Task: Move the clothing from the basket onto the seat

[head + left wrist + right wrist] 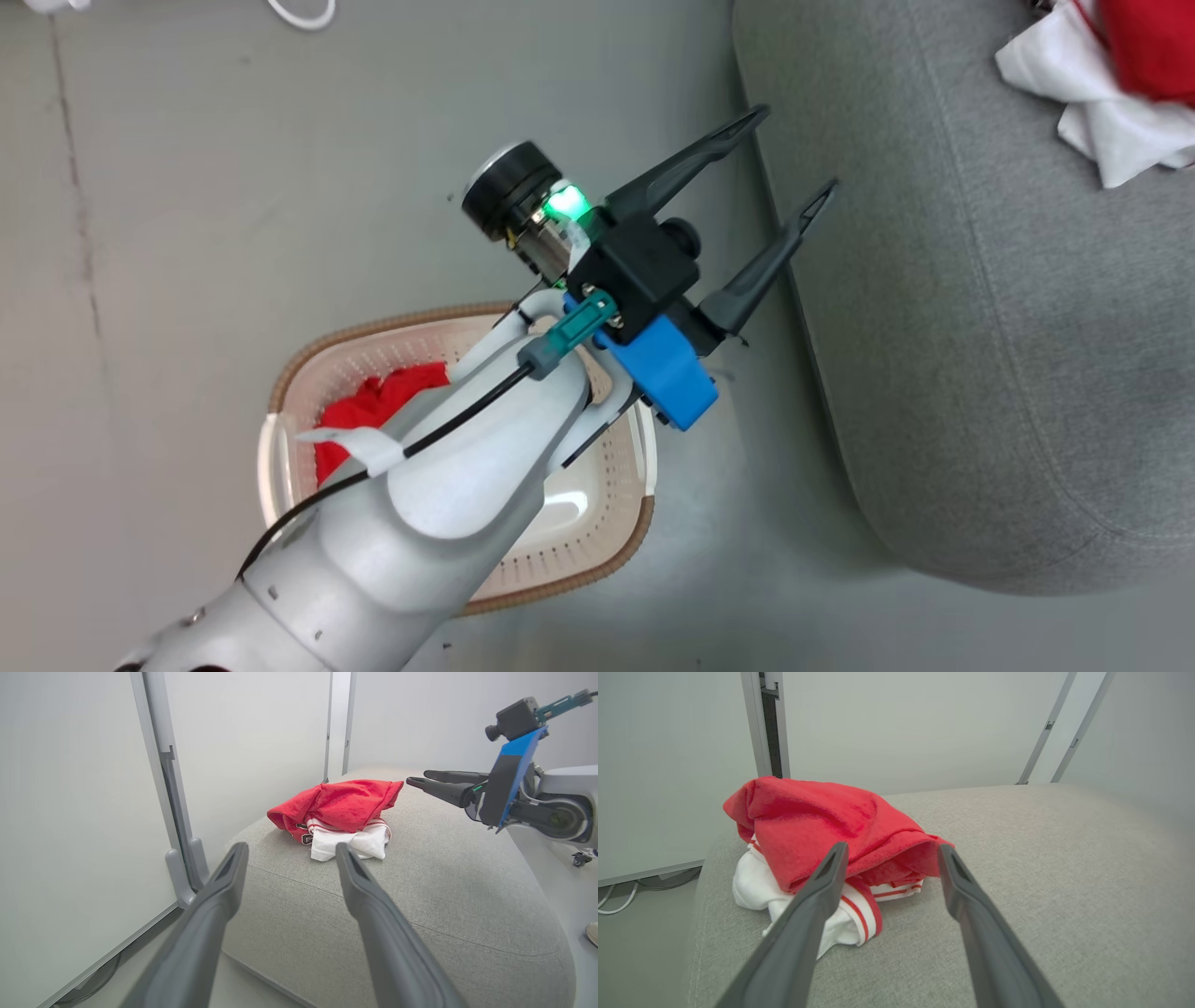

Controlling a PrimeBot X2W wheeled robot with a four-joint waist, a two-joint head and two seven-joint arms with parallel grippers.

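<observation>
One red and white garment [1106, 89] lies bunched on the grey seat [980, 373], close to the wall side; it is also in the left wrist view [345, 807] and the right wrist view [822, 816]. A second red garment [373, 411] lies in the cream basket [644, 523] on the floor, partly hidden under my left forearm. My left gripper [798, 149] is open and empty, its tips at the seat's edge [289, 849]. My right gripper [892, 848] hovers open and empty over the seat, just short of the garment, and appears from the side [418, 778].
White cables [303, 14] lie on the grey floor by the wall. A white wall panel with a grey post [180, 858] stands next to the seat's end. A shoe tip [593, 933] shows on the floor beyond the seat's corner.
</observation>
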